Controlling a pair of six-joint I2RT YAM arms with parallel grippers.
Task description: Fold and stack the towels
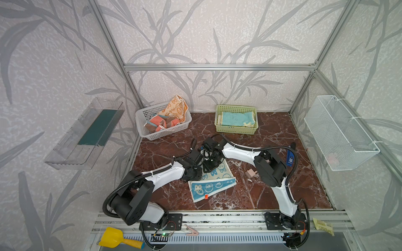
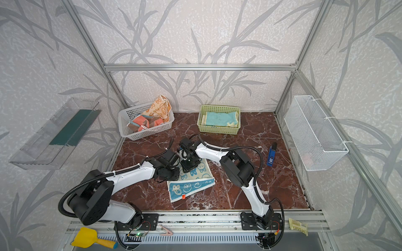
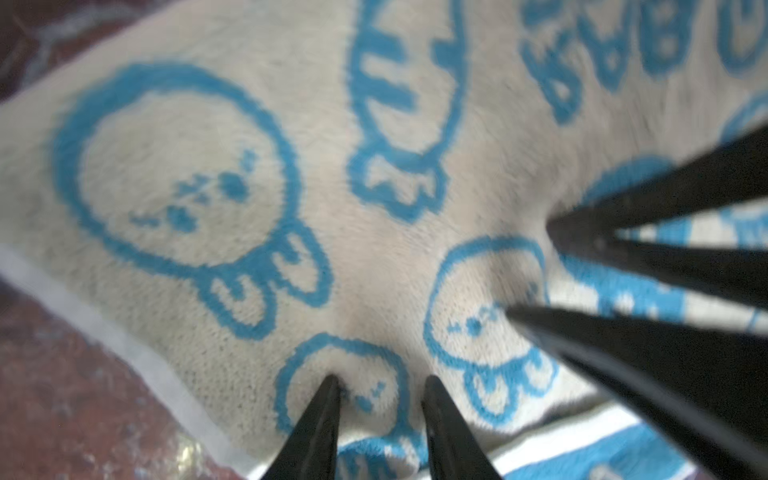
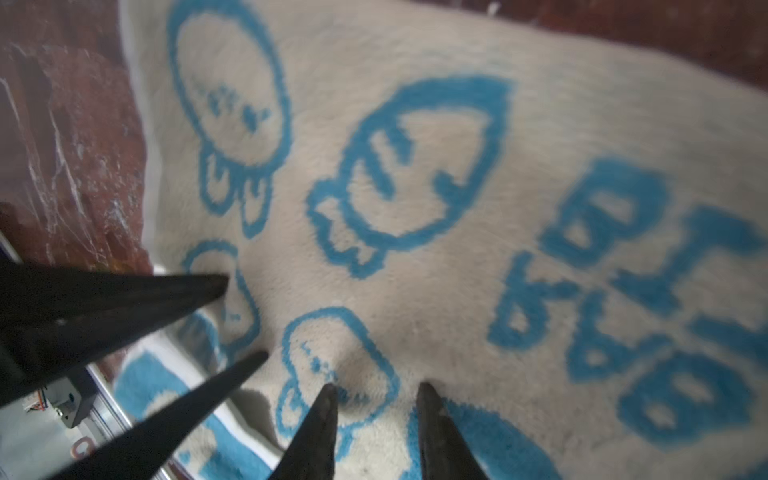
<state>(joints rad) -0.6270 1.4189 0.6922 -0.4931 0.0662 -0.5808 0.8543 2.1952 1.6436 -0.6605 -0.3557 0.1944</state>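
blue bunny towel (image 1: 212, 184) partly folded under left gripper (image 3: 380, 378) and right gripper (image 4: 376, 386), jaws slightly apart; crumpled towels (image 1: 174, 109) wait far left.

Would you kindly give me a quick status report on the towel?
Left gripper and right gripper both open, fingers pressing on the blue bunny towel. Towel on table, folded over. Small pink object beside it, not touching.

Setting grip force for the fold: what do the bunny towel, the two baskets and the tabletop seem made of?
The towel looks like soft, matte terry cloth; its fuzzy pile shows close up. The white basket and green basket are likely moulded plastic, with perforated walls. The table has a glossy red-brown marble look with white veins; stone or printed laminate, I cannot tell.
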